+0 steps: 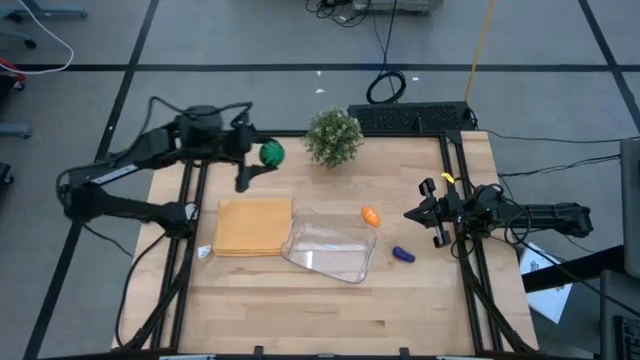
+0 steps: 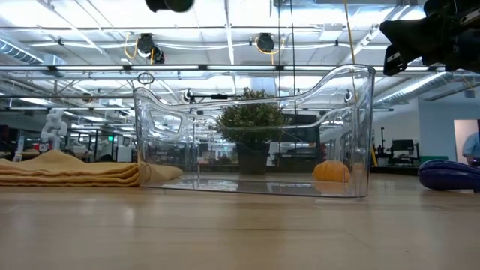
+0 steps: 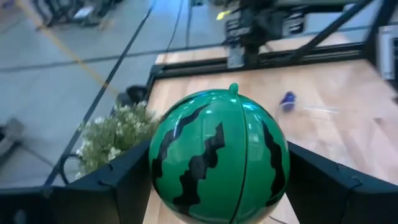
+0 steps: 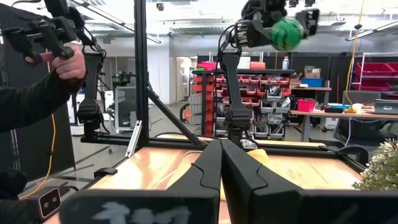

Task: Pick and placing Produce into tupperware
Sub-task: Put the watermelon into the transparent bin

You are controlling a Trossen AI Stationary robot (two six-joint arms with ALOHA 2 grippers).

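Note:
My left gripper (image 1: pixel 262 156) is raised over the table's far left part, shut on the round green, dark-striped produce piece (image 1: pixel 271 153), just left of the potted plant (image 1: pixel 333 137). The clear tupperware (image 1: pixel 330 246) stands at the table's middle. The orange piece (image 1: pixel 371 215) lies on the wood beside its far right corner. The purple piece (image 1: pixel 403 254) lies to its right. My right gripper (image 1: pixel 420 213) waits shut at the right edge, holding nothing. My left gripper pinches the green piece between its two fingers, one finger (image 3: pixel 121 180) on each opposite side (image 3: pixel 163 177) of the ball. The fingers come from the table's left, slanting slightly down. The ball is lifted clear of the table, its stem nub (image 3: pixel 233 88) facing away from the wrist.
A folded tan-yellow mat (image 1: pixel 253 225) lies left of the tupperware. Black rails (image 1: pixel 462 240) run along both table sides. A person's hand (image 4: pixel 65 59) holding a controller shows in the room beyond. Bare wood lies toward the near edge.

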